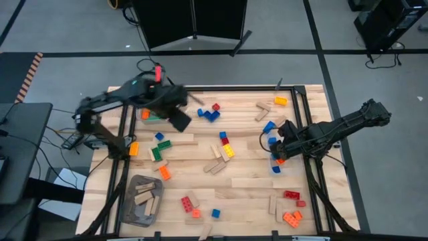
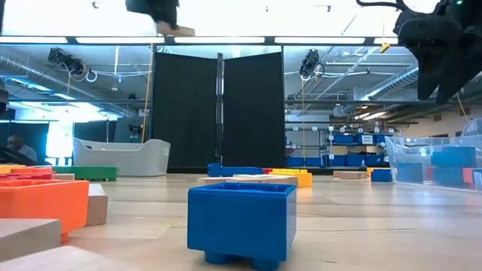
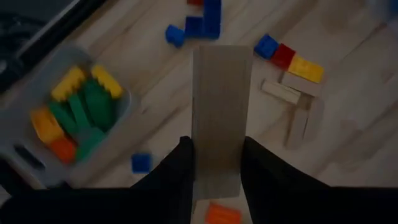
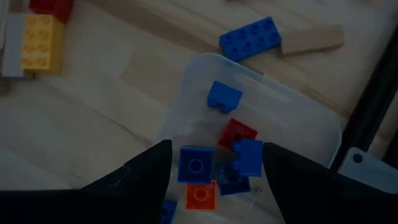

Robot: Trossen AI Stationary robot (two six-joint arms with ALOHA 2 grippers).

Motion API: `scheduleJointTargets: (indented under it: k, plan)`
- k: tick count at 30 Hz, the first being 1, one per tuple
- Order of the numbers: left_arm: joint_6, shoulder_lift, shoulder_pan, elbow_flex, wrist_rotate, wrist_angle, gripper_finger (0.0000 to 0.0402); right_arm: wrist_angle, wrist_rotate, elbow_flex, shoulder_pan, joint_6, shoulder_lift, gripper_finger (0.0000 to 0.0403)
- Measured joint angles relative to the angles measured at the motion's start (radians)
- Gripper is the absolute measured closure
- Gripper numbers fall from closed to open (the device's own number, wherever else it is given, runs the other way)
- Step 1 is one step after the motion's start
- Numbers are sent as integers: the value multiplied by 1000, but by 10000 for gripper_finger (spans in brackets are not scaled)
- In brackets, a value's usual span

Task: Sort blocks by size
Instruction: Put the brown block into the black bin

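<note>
Carrying a tan plank, the left gripper is hanging in the air over the far-left part of the table, its 2 fingers pinching the plank's near end so that most of its length is sticking out unsupported. Judging from that short hold, the plank could be pivoting or slipping out if the arm is swinging fast, and it could be dropping among the loose blocks rather than with the other wooden pieces in the grey bin at the near-left. Just beside it is the bin of long bricks, holding green, yellow and orange ones, so a release here would be mixing sizes. The right gripper is hovering right above the clear bin at the right edge, fingers spread with nothing between them, and small blue, red and orange cubes are already lying inside. The risk there is the open fingers clipping the bin wall on the way up or down and shoving the bin, spilling the cubes. Plenty of blocks are lying scattered and unsorted: a blue-red-yellow row mid-table, tan pieces beside it, a blue cluster at the far side, red and orange bricks near-right. Crowding like this is making a stray nudge of neighbours likely on any next pick.
</note>
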Motion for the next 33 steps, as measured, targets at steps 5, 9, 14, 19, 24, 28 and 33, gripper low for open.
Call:
scheduleJointTargets:
  k: [5, 9, 14, 19, 24, 28, 33]
  plan:
    - [-354, -216, -182, -261, -40, 13, 296, 23, -1, 0, 0, -60, 0, 139]
    - [-713, -350, -384, -503, -64, 114, 296, 61, -3, 0, 0, -111, 0, 138]
    - [-1063, -399, -626, -726, -71, 316, 296, 100, -3, 0, 0, -168, 0, 141]
    - [-1349, -344, -824, -812, -45, 407, 292, 113, -4, 0, 0, -194, 0, 142]
    - [-1444, -270, -969, -804, 28, 424, 289, 115, -4, 0, 0, -219, 0, 141]
    - [-1349, -203, -1056, -802, 163, 462, 289, 116, -3, 0, 0, -224, 0, 140]
    - [-1304, -134, -1119, -802, 323, 466, 289, 134, 4, 0, 0, -248, 0, 143]
